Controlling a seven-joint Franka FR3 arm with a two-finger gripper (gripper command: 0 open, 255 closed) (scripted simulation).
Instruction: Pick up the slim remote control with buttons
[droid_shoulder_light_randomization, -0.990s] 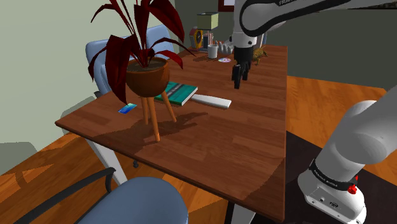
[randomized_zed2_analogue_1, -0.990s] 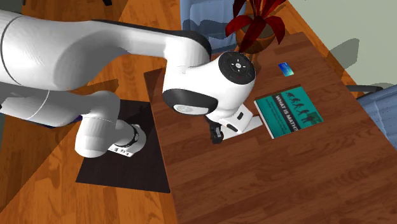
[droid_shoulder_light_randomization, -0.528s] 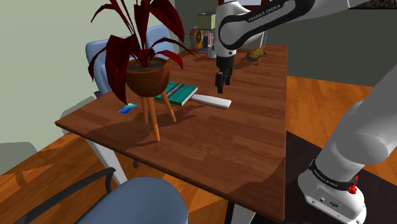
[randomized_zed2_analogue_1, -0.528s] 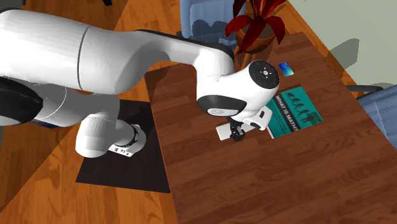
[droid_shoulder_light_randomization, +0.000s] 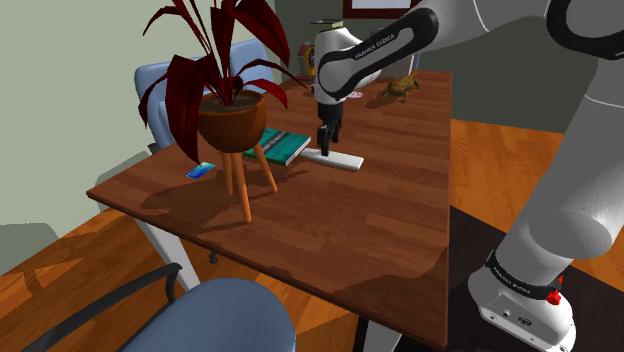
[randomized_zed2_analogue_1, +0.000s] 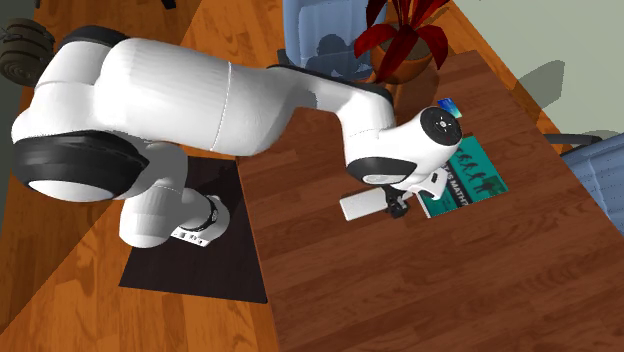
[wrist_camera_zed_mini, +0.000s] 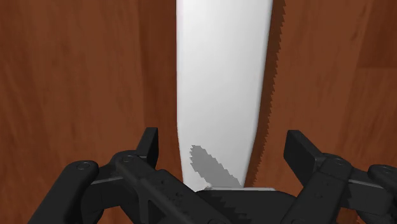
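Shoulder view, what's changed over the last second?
The pincer swung toward the shoulder view's left and came down, from over bare table to the white remote; its open fingers now straddle it without touching. Nothing is held. The remote, teal book and potted plant stayed put.

Red-leafed plant (droid_shoulder_light_randomization: 232, 115) up on its three-legged stand on my wooden table (droid_shoulder_light_randomization: 380, 230), teal book (droid_shoulder_light_randomization: 283, 146) just beside it. Small blue card (droid_shoulder_light_randomization: 200, 170) near the table edge, blue chair (droid_shoulder_light_randomization: 235, 315) at the near side.
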